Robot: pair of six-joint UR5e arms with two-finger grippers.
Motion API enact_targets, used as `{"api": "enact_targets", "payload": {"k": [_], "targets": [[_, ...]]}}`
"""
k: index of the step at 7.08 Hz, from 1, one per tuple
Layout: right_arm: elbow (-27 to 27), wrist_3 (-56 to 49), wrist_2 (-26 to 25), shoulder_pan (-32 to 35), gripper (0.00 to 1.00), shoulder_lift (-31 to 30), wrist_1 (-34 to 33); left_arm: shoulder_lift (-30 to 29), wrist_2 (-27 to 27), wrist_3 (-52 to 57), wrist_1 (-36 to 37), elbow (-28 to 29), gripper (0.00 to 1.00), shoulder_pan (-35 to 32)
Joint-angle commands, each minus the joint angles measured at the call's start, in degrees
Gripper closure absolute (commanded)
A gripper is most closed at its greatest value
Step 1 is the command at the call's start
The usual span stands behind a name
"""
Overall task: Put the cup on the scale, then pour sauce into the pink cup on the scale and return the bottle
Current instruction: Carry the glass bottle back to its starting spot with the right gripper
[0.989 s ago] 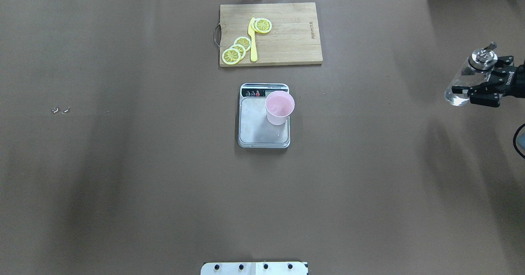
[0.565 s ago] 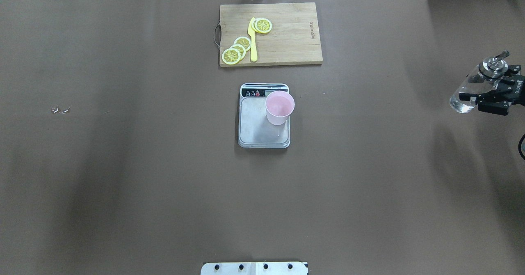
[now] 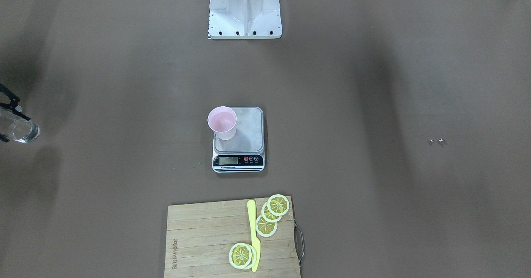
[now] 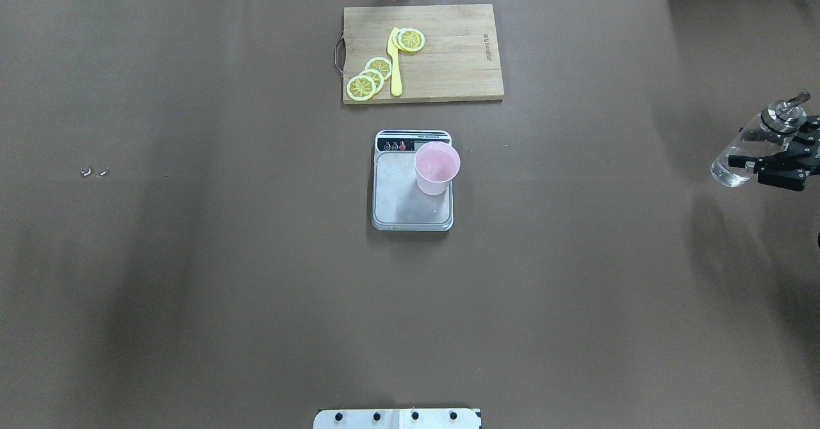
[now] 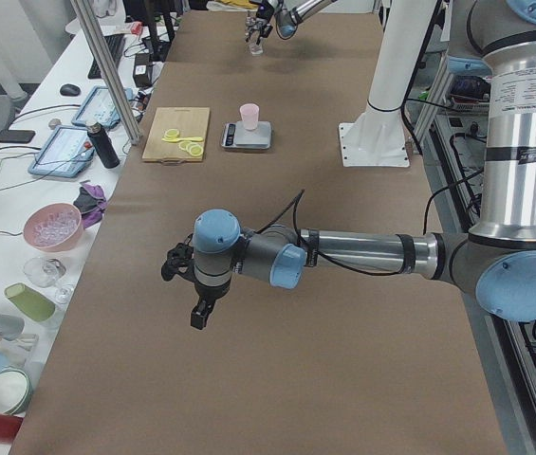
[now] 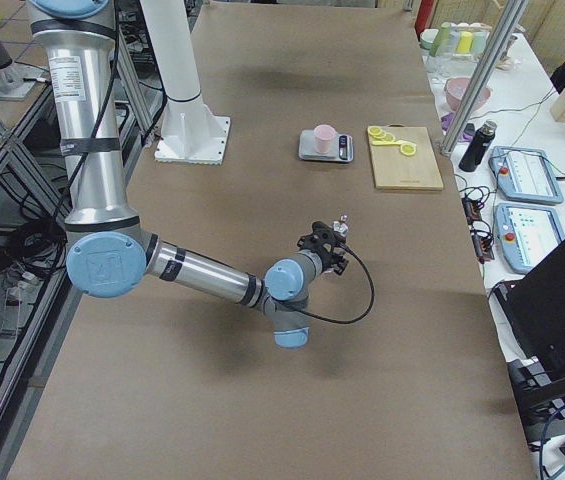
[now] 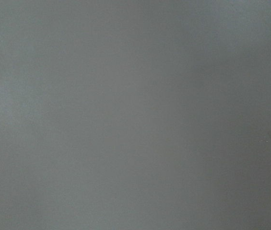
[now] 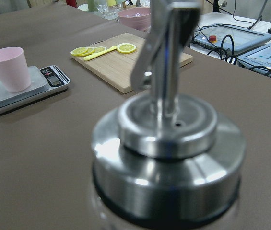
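Clear glass bottle (image 4: 728, 170), steel spout, clamped in right gripper (image 4: 759, 163); tapered pink cup (image 4: 437, 168) on brushed-metal scale (image 4: 403, 202); left gripper (image 5: 184, 284) open and empty.

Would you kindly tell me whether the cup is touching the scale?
Touching: the right wrist view shows the cup standing upright on the scale.

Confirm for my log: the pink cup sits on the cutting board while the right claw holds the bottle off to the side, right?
No: the overhead view shows the cup on the scale, not the cutting board. The right claw holds the bottle off to the side.
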Motion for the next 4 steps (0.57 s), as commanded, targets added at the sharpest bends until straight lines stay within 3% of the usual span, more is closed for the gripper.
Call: {"api": "enact_targets", "payload": {"k": [1,3,4], "targets": [[-2.7,-0.1,-1.2,-0.2,0.64,0.3,0.2,0.0,-0.5,0.1,0.0,-0.7,0.0,-0.1],[-3.7,-0.1,-2.6,-0.8,0.64,0.4,0.1,-0.4,-0.8,0.1,0.0,-2.2,0.0,-0.1],[-4.7,-0.1,-3.7,-1.3,0.64,0.7,0.1,0.2,-3.7,0.1,0.6,-4.2,0.0,-0.2]]}}
